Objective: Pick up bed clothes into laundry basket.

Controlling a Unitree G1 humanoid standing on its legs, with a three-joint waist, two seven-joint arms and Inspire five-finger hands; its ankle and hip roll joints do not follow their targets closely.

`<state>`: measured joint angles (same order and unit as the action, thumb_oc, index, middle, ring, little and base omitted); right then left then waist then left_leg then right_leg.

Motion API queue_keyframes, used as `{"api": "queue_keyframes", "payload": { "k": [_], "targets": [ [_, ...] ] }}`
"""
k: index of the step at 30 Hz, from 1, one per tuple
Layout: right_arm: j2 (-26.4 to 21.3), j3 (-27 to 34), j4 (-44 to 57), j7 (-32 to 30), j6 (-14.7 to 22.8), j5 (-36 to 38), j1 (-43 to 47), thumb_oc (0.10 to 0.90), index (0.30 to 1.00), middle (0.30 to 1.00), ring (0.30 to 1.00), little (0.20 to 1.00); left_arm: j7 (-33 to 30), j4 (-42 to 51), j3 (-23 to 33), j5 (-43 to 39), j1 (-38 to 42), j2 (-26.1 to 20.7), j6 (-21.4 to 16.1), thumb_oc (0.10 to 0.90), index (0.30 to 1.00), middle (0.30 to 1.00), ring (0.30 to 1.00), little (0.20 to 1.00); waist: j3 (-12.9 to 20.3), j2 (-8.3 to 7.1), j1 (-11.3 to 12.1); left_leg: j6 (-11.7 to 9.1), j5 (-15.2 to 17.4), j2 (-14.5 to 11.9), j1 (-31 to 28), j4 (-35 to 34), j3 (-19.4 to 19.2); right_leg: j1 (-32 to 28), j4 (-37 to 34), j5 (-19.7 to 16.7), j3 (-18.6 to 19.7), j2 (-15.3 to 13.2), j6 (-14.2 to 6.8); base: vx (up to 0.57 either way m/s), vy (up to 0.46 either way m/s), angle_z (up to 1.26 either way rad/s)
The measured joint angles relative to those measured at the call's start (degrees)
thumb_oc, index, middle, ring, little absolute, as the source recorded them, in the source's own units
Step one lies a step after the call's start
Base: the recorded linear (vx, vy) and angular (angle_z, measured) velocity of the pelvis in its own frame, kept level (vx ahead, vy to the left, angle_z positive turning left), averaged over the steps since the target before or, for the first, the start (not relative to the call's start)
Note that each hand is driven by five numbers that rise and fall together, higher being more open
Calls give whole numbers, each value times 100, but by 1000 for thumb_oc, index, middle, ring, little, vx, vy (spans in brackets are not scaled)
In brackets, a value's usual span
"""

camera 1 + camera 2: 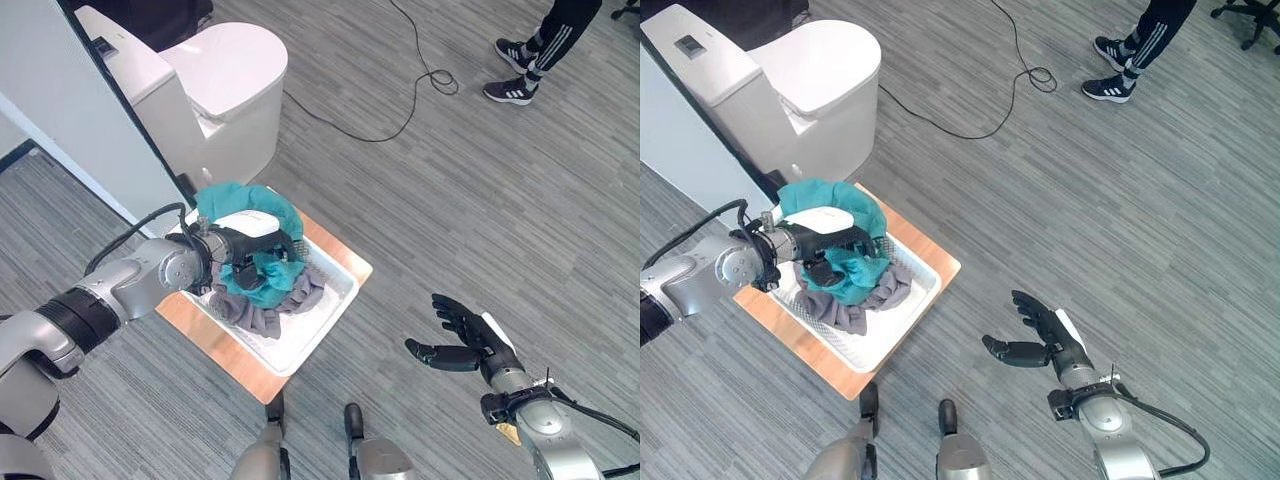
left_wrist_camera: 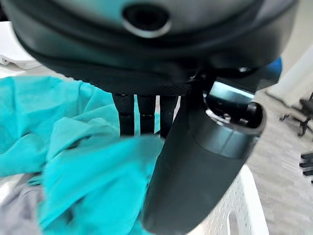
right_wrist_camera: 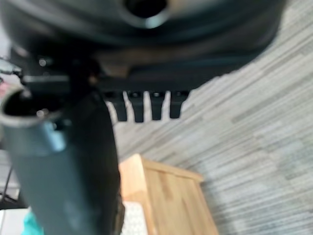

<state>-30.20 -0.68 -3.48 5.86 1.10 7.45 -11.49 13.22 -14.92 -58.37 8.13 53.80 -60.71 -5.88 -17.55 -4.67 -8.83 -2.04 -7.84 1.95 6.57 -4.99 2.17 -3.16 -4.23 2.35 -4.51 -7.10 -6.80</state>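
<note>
Left eye view: the left hand point(image 1: 245, 250) lies over the white laundry basket point(image 1: 330, 300), its fingers point(image 2: 134, 115) curled round a teal cloth point(image 1: 262, 280) bunched in the basket on top of a grey garment point(image 1: 265, 315). The basket sits on a wooden cabinet point(image 1: 215, 345) on the floor beside a white toilet point(image 1: 215, 85). The right hand point(image 1: 465, 340) hovers over bare floor well apart, fingers spread wide and holding nothing. A person's legs point(image 1: 545, 50) stand at the far edge.

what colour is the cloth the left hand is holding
Teal cloth, clearest in the left eye view.
</note>
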Motion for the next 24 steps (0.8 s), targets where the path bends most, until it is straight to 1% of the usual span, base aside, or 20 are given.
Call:
{"api": "queue_keyframes", "payload": {
  "k": [1, 4, 7, 8, 10, 11, 12, 13, 15, 17, 18, 20, 21, 22, 23, 24],
  "targets": [
    [0, -1, 0, 3, -4, -1, 3, 800, 900, 900, 900, 900, 9, 72, 2, -4, 0, -42, 5, 800, 900, 900, 900, 900, -8, 13, 20, 0, 0, 0, 7, 0, 5, 1, -3, 0, -4, 1, 0, 0, 0, 0],
    [1, 5, -1, 13, -19, -2, -9, 800, 900, 900, 900, 900, 21, 555, 20, -46, 11, -473, -7, 800, 900, 900, 900, 900, -11, 15, 27, 0, 0, 1, 12, 1, 10, -4, -13, -1, -8, 3, 1, 0, 0, 0],
    [1, 4, -1, 28, -33, -7, 12, 800, 900, 900, 900, 900, 50, 794, 47, -206, 51, -803, -1, 800, 900, 900, 900, 900, -10, 18, 50, 0, -1, 1, 6, 1, 16, -14, -13, -1, -14, 4, 1, 0, 0, 0],
    [1, 12, -1, 31, -37, -18, 12, 800, 900, 900, 900, 900, 122, 908, 49, -356, 78, -950, -7, 800, 900, 900, 900, 900, -10, 19, 40, 0, -1, 1, 4, 1, 19, -16, -12, -1, -16, 5, 1, 0, 0, 0],
    [15, 6, -2, 48, -48, -41, 23, 800, 900, 900, 900, 900, 140, 1103, 58, -618, 118, -1231, -3, 800, 900, 900, 900, 900, -9, 23, 92, 0, -1, 1, -8, 1, 21, -28, -15, -1, -16, 4, 1, 0, 0, 0],
    [21, 12, -3, 52, -61, -44, 7, 800, 900, 900, 900, 900, 132, 1326, 130, -834, 134, -1466, -15, 800, 900, 900, 900, 900, -11, 23, 107, 0, -1, 0, -5, 1, 27, -29, -18, -1, -20, 6, 1, 0, 0, 0],
    [21, 10, -5, 71, -70, -50, -22, 800, 900, 900, 900, 900, 113, 1461, 257, -997, 161, -1593, -25, 800, 900, 900, 900, 900, -9, 27, 137, 0, -1, 0, -14, 1, 28, -36, -19, -1, -20, 7, 1, 0, 0, 0],
    [22, 9, -5, 107, -74, -51, -35, 800, 900, 900, 900, 900, 68, 1543, 301, -1041, 262, -1677, -28, 800, 900, 900, 900, 900, -8, 29, 179, -2, -2, -1, -14, 1, 34, -42, -20, -1, -26, 9, 1, 15, -8, 4],
    [31, 4, -6, 158, -77, -53, -24, 800, 900, 900, 900, 900, -76, 1640, 369, -1159, 383, -1866, -127, 800, 900, 900, 900, 900, -8, 30, 195, -3, -4, 0, -14, 2, 62, -59, -27, -1, -53, 12, 1, 12, -5, 6],
    [39, 13, -5, 164, -77, -52, -42, 800, 900, 900, 900, 900, -350, 1737, 700, -1501, 398, -2095, -259, 800, 900, 900, 900, 900, -7, 30, 204, -3, -10, 2, -13, 2, 90, -73, -33, -1, -87, 16, 1, 7, 3, 6],
    [39, 13, -5, 164, -77, -52, -57, 800, 900, 900, 900, 900, -452, 1745, 809, -1590, 409, -2135, -296, 800, 900, 900, 900, 900, -6, 33, 203, -3, -12, 2, -13, 1, 104, -80, -33, -1, -105, 20, 1, 9, 4, 10],
    [136, 69, -6, 167, -75, -52, -110, 800, 900, 900, 900, 900, -675, 1750, 1324, -1945, 270, -2193, -412, 800, 900, 900, 900, 900, -5, 37, 264, -6, -16, -2, -10, 1, 143, -97, -37, 0, -153, 37, 1, 4, 8, 6],
    [231, 133, -3, 165, -75, -52, -169, 800, 900, 900, 900, 900, -860, 1768, 2221, -2268, -317, -2063, -524, 800, 900, 900, 900, 900, 1, 47, 343, -6, -15, -12, -3, 1, 140, -88, -39, -1, -153, 74, 2, 0, 0, 0],
    [257, 146, -6, 165, -77, -52, -202, 800, 900, 900, 900, 900, -1009, 1784, 2823, -2444, -765, -1905, -600, 800, 900, 900, 900, 900, 6, 62, 362, -7, -15, -14, -3, 1, 142, -94, -48, -1, -146, 52, 3, 0, 0, 0],
    [260, 129, -5, 170, -76, -52, -211, 800, 900, 900, 900, 900, -1126, 1851, 3288, -2589, -1130, -1859, -637, 800, 900, 900, 900, 900, 7, 63, 376, -7, -15, -15, 7, 1, 150, -93, -54, -1, -153, 58, 3, 0, 0, 0],
    [276, 157, -3, 167, -75, -56, -234, 800, 900, 900, 900, 900, -1231, 1932, 4382, -2873, -2067, -1425, -735, 800, 900, 900, 900, 900, 18, 86, 404, -7, -14, -8, -16, 1, 131, -108, -59, -6, -145, 39, 10, 0, 0, 0]
  ]
}}
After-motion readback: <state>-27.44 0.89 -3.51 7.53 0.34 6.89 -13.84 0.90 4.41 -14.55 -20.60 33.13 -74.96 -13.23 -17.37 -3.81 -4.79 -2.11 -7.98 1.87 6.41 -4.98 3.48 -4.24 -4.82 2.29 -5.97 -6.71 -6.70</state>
